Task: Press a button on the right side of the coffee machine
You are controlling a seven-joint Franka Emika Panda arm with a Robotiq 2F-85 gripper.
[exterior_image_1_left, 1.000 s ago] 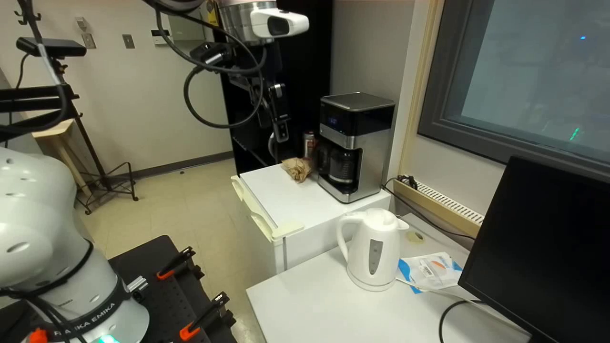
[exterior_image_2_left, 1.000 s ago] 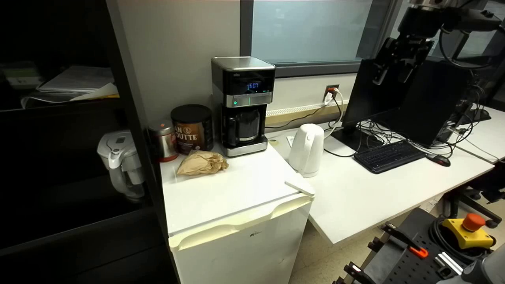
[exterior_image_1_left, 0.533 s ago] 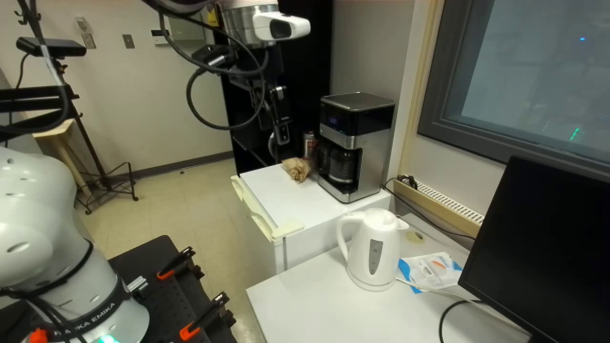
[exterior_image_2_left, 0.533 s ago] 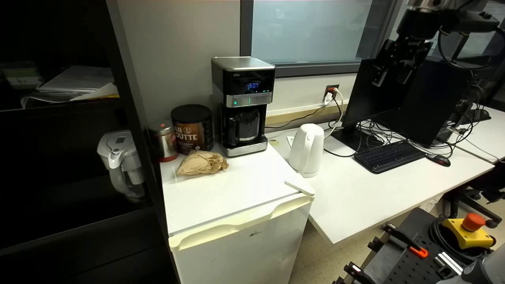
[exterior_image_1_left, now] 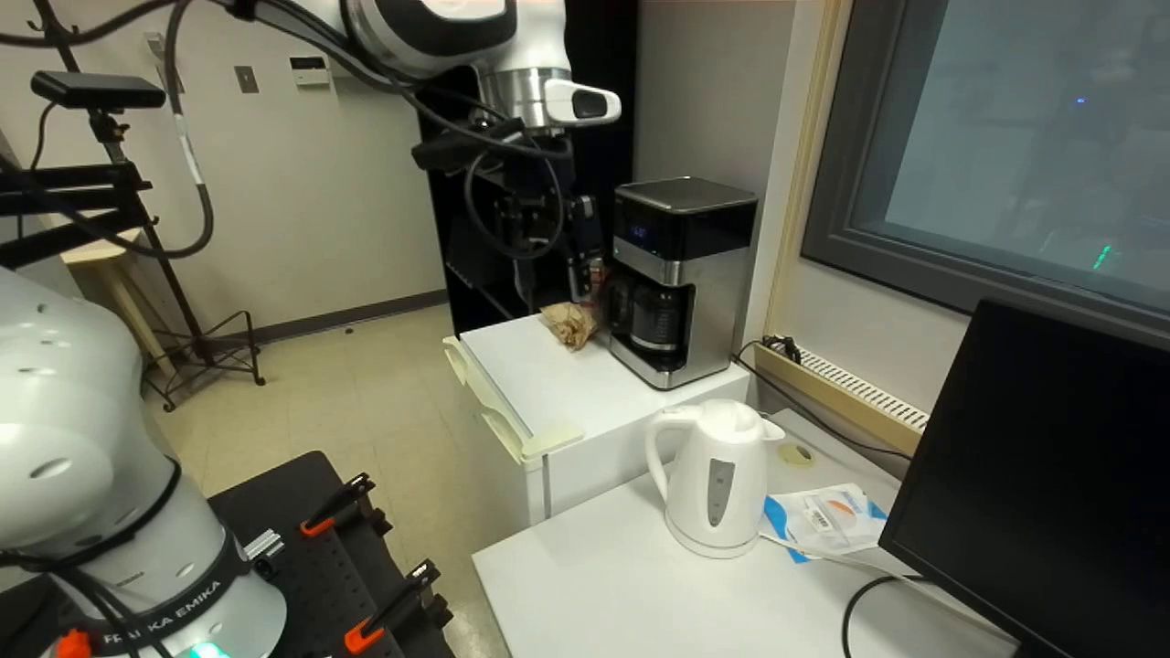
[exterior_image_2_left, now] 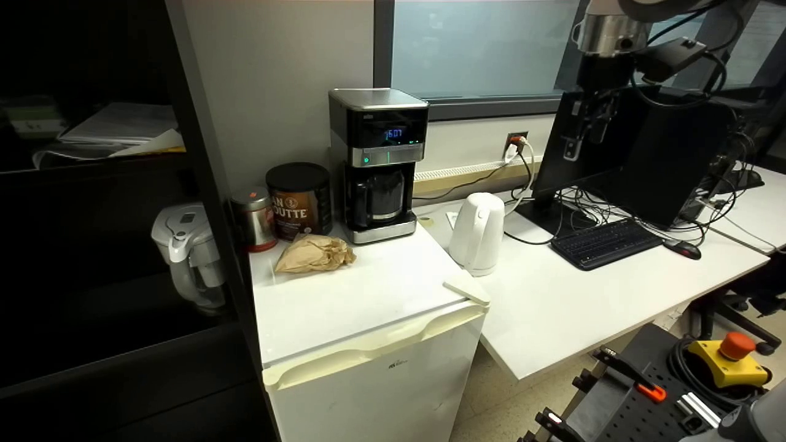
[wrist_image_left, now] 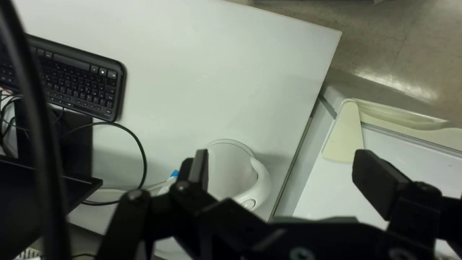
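The black two-fingered gripper (wrist_image_left: 281, 169) is released: its jaws stand wide apart in the wrist view, and it points downward in both exterior views. From the wrist, one finger overlaps the white plastic electric kettle (wrist_image_left: 231, 169), the other the top of the low white fridge (exterior_image_2_left: 374, 405) with cream-coloured trim. The kettle stands upright on the white rectangular table (wrist_image_left: 180, 72), close to the end edge beside the fridge. The boxy black-and-silver drip coffee maker (exterior_image_2_left: 379, 158) with a dark carafe (exterior_image_2_left: 387, 196) stands on the fridge top, beyond that end edge and near the table's wall-side corner, apart from the gripper. Near it lies a crumpled brown paper bag (exterior_image_2_left: 314, 253), in front of a round black tin (exterior_image_2_left: 299, 205) with a brown label and a silver-and-red metal canister (exterior_image_2_left: 255, 224). On the table, a flat white-and-blue packet (exterior_image_1_left: 827, 519) lies just beside the kettle; a black flat-screen monitor (exterior_image_1_left: 1051, 475) stands toward the wall edge, and a black plastic keyboard (exterior_image_2_left: 605, 242) lies nearer the front edge.
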